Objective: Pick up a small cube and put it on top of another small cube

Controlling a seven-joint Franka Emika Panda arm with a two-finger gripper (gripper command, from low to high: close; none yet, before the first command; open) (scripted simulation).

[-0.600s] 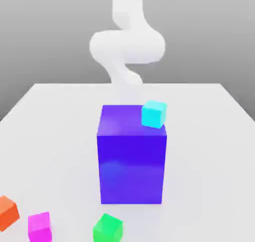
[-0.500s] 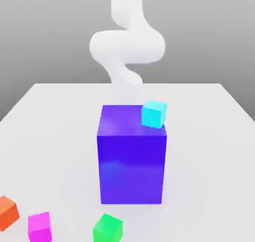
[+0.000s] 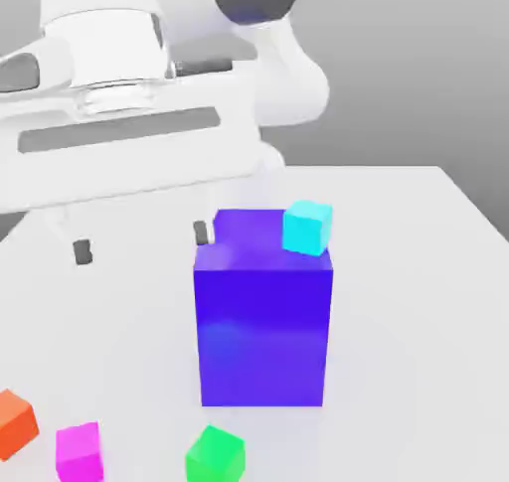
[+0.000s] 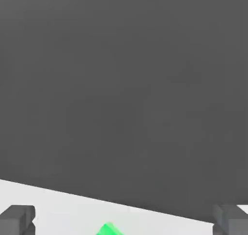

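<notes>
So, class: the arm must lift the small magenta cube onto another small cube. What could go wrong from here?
1. The open gripper hangs beside the tall blue block; swinging down may bump it, toppling the cyan cube.
2. The magenta cube sits between the orange cube and green cube; wide fingers could nudge either.

Pincer [image 4: 123,219] fingertips [image 4: 17,218] spread wide; green cube [image 4: 108,229] corner between them on white table [image 4: 63,210].

pink cube [image 3: 79,451]: glossy | blue block [image 3: 263,321]: glossy, smooth | table [image 3: 418,301]: matt white
</notes>
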